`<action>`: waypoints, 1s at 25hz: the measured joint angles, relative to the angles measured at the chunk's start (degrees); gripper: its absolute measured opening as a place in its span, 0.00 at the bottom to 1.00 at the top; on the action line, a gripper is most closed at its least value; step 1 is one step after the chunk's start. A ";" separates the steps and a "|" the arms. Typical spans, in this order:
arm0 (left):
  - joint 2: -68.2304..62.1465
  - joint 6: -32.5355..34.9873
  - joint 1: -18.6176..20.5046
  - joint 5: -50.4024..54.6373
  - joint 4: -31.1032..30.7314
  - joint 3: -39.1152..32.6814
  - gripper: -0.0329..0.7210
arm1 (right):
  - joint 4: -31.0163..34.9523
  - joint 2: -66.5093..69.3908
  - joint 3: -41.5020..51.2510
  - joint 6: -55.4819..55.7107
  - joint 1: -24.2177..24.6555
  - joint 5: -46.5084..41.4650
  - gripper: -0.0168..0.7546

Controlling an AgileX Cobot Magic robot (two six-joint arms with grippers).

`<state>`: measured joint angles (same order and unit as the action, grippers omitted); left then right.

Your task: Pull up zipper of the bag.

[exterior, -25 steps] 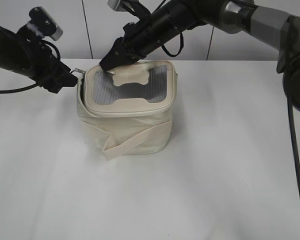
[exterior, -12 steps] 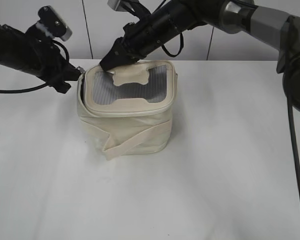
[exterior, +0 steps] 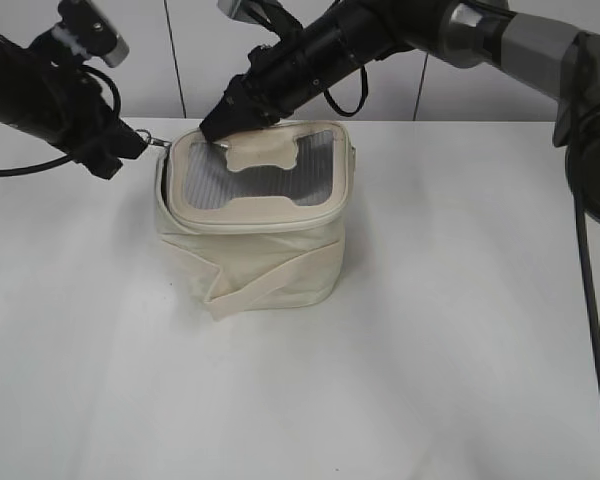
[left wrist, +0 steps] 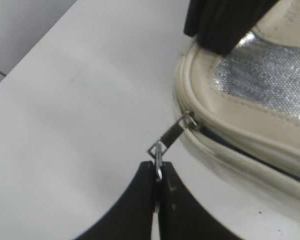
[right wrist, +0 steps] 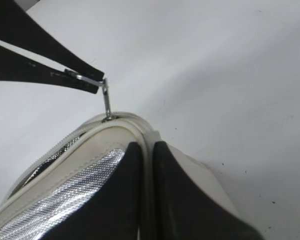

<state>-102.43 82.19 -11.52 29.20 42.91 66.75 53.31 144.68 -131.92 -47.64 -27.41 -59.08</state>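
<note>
The cream bag stands on the white table, its grey mesh lid facing up. The zipper track runs round the lid's rim; its slider sits at the lid's back left corner. My left gripper is shut on the silver ring pull, and it also shows in the left wrist view. The pull shows in the right wrist view too. My right gripper is shut on the lid's back rim, next to the slider.
The white table stretches round the bag. A flat cream strap crosses the bag's front. A cream tab lies on the lid. The black arms reach in from the left and the back right.
My left arm has shifted a little left and up, and its gripper has shut on the ring pull. The right gripper and the bag have stayed put.
</note>
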 joint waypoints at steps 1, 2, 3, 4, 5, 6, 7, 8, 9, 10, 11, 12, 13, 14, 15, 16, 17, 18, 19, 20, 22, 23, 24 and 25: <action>0.44 -1.14 0.00 0.43 -1.25 -0.40 0.04 | 0.00 0.00 0.00 0.33 0.00 0.00 0.08; 0.93 -2.22 0.00 0.80 -2.04 -0.97 0.04 | 0.00 0.00 0.00 0.73 0.00 0.00 0.08; 1.35 -2.81 0.00 1.10 -2.42 -1.75 0.04 | 0.00 0.05 0.00 1.13 0.00 0.00 0.08; 1.75 -3.21 0.00 1.25 -2.66 -2.75 0.04 | 0.00 0.05 0.00 1.55 0.00 0.00 0.08; 2.31 -3.47 0.00 1.24 -2.66 -3.64 0.04 | 0.14 0.10 0.00 1.81 0.00 0.00 0.08; 3.04 -3.60 -0.10 1.11 -2.42 -4.72 0.04 | 0.27 0.10 0.00 2.04 0.00 0.00 0.08; 3.82 -3.74 -0.17 0.95 -2.21 -5.75 0.04 | 0.27 0.10 0.00 2.23 0.00 0.00 0.08; 4.52 -3.82 -0.29 0.76 -1.97 -6.76 0.04 | 0.27 0.10 0.00 2.54 0.00 0.19 0.08; 5.46 -3.82 -0.40 0.71 -1.92 -7.60 0.04 | 0.34 0.10 0.00 2.84 0.00 0.45 0.08; 6.38 -3.82 -0.47 0.60 -1.73 -8.56 0.04 | 0.50 0.10 0.00 3.02 0.00 0.53 0.08; 7.14 -3.82 -0.73 0.57 -1.67 -9.41 0.04 | 0.65 0.10 0.00 3.19 0.00 0.59 0.08; 8.03 -3.87 -0.98 0.55 -1.66 -10.05 0.04 | 0.85 0.10 0.00 3.41 0.00 0.64 0.08; 8.89 -3.87 -1.24 0.50 -1.51 -10.74 0.04 | 1.01 0.10 0.00 3.64 0.00 0.71 0.08; 9.67 -4.00 -1.41 0.50 -1.44 -11.39 0.04 | 1.13 0.10 0.00 3.83 0.00 0.71 0.08; 10.38 -4.26 -1.78 0.56 -1.40 -12.02 0.04 | 1.20 0.10 0.00 4.07 0.00 0.76 0.08; 11.02 -4.40 -2.06 0.64 -1.35 -12.58 0.04 | 1.25 0.10 0.00 4.26 0.00 0.82 0.08; 11.74 -4.69 -2.38 0.83 -1.34 -13.30 0.04 | 1.27 0.10 0.00 4.38 0.00 0.87 0.08; 12.47 -5.12 -2.74 1.25 -1.34 -14.11 0.04 | 1.32 0.10 0.00 4.47 0.00 0.87 0.08; 12.99 -5.70 -3.25 1.55 -1.34 -14.92 0.04 | 1.32 0.10 0.00 4.66 0.00 0.87 0.08; 13.57 -6.62 -3.86 1.95 -1.34 -15.63 0.04 | 1.32 0.10 0.00 4.77 0.00 0.93 0.08; 14.51 -8.28 -5.27 2.37 -1.40 -17.58 0.04 | 1.32 0.15 0.00 4.93 0.00 0.99 0.08; 15.04 -8.85 -6.20 2.81 -1.40 -18.48 0.04 | 1.32 0.15 0.00 5.13 0.00 0.99 0.08; 15.63 -9.39 -7.29 3.22 -1.40 -19.49 0.04 | 1.32 0.15 0.00 5.19 0.00 0.99 0.08; 16.14 -9.71 -8.32 3.62 -1.45 -20.34 0.04 | 1.32 0.15 0.00 5.25 0.00 0.99 0.08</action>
<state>-86.29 72.47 -19.83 32.83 41.46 46.41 54.63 144.83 -131.92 -42.39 -27.41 -58.09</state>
